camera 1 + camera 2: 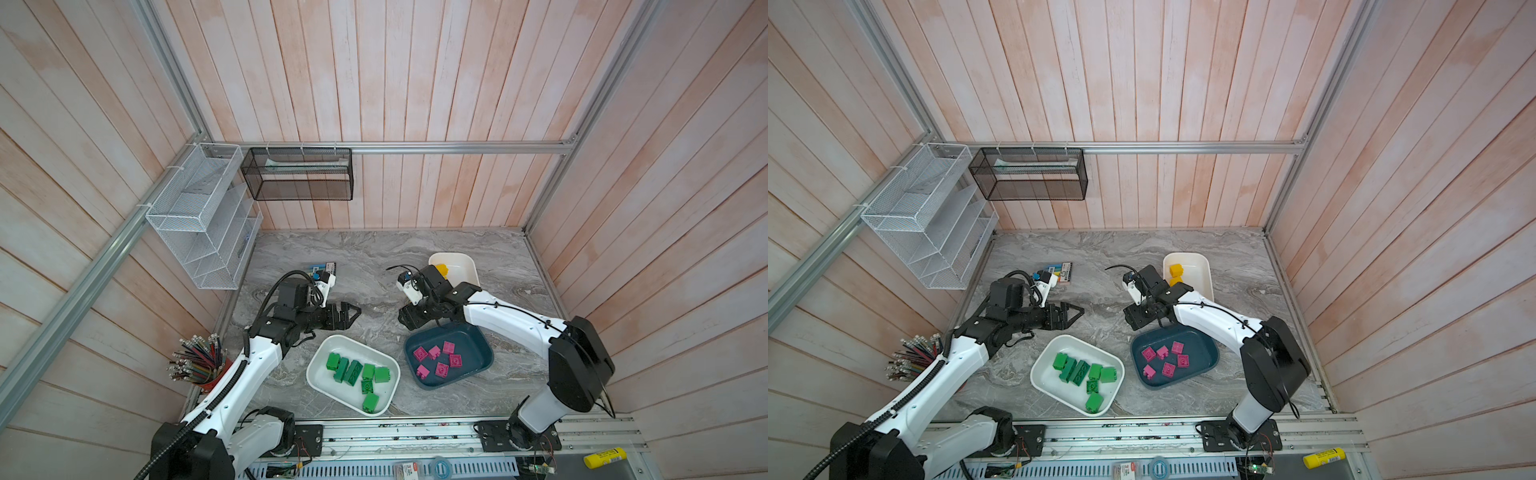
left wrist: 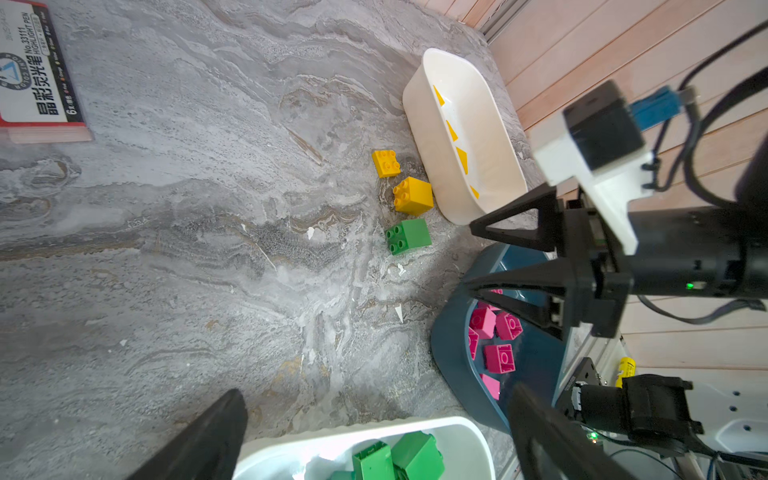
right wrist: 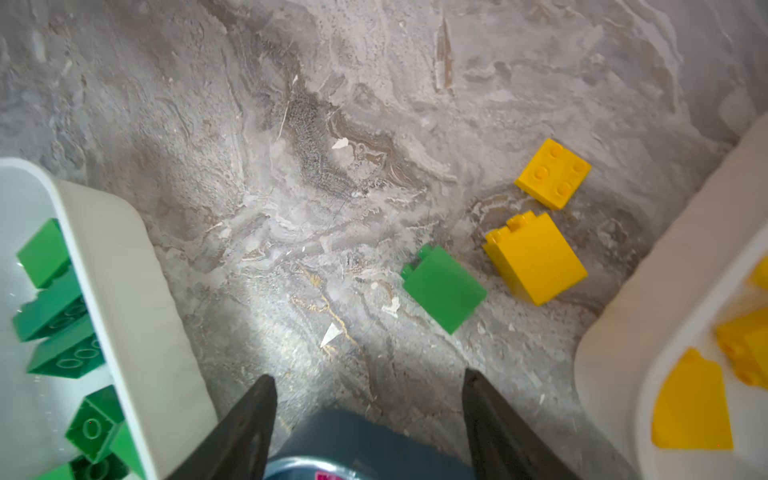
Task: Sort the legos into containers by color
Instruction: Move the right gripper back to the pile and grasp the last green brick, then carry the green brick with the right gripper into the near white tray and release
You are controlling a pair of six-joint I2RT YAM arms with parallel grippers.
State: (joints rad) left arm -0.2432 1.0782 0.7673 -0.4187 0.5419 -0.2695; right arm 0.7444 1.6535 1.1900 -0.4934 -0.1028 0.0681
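Observation:
Several green legos (image 1: 353, 372) lie in the near white container (image 1: 361, 351). Several pink legos (image 1: 441, 369) lie in the dark teal container (image 1: 473, 349). Yellow legos (image 1: 1176, 270) sit in the far white container (image 1: 461, 266). On the table beside that far container, one green lego (image 3: 444, 289) and two yellow legos (image 3: 536, 257) (image 3: 552, 172) lie loose; my right arm hides them in both top views. My right gripper (image 3: 369, 376) hangs open and empty over the teal container's far rim. My left gripper (image 1: 351, 311) is open and empty, just beyond the green legos' container.
A flat pack of highlighters (image 1: 324, 268) lies at the back left of the table. A red pencil cup (image 1: 199, 361) stands at the left edge. A white wire basket (image 1: 199, 216) and a black one (image 1: 297, 174) hang on the walls.

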